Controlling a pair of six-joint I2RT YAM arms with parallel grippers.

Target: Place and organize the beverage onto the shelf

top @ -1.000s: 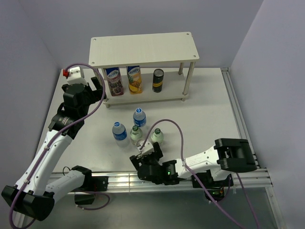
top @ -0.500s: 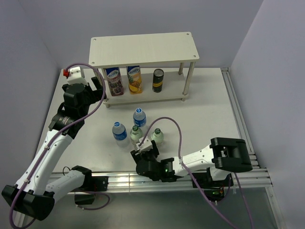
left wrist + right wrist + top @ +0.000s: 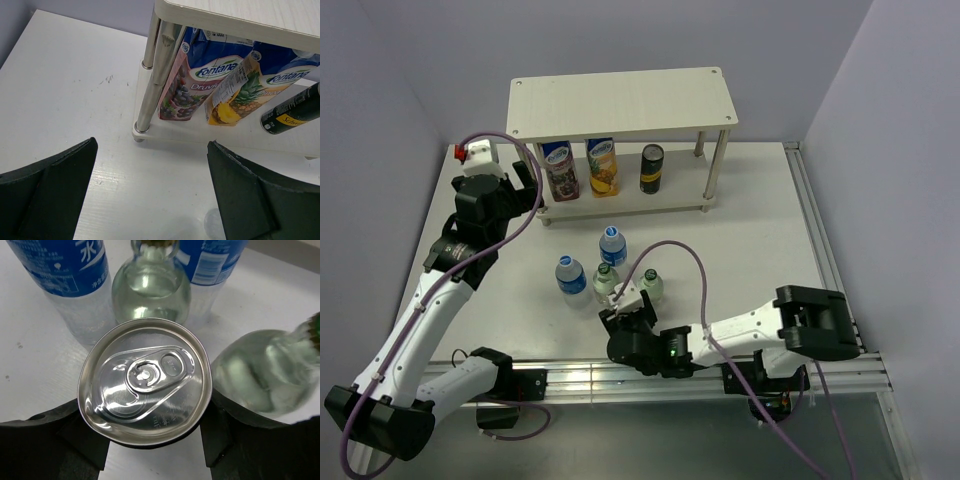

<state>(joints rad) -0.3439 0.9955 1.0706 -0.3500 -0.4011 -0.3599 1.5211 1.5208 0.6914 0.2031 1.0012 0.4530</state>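
Note:
In the right wrist view a dark can [image 3: 145, 380] with a silver top sits between my right gripper's [image 3: 147, 427] black fingers, which are shut on its sides. Two green-tinted glass bottles [image 3: 151, 287] [image 3: 260, 375] and two blue-labelled plastic bottles [image 3: 70, 275] [image 3: 210, 260] stand close around it. From above, my right gripper [image 3: 625, 312] hides that can, just in front of the glass bottles [image 3: 606, 283] [image 3: 650, 285]. Another dark can [image 3: 651, 168] stands on the lower tier of the shelf [image 3: 620, 100]. My left gripper [image 3: 152, 200] hangs open by the shelf's left post.
Two tall printed cartons [image 3: 560, 170] [image 3: 603, 166] stand on the lower tier left of the can. The plastic bottles [image 3: 611, 244] [image 3: 570, 274] stand between the shelf and my right gripper. A metal rail [image 3: 820, 260] runs along the table's right edge.
My right gripper has shut on the dark can and shifted slightly toward the shelf. The left arm has not moved.

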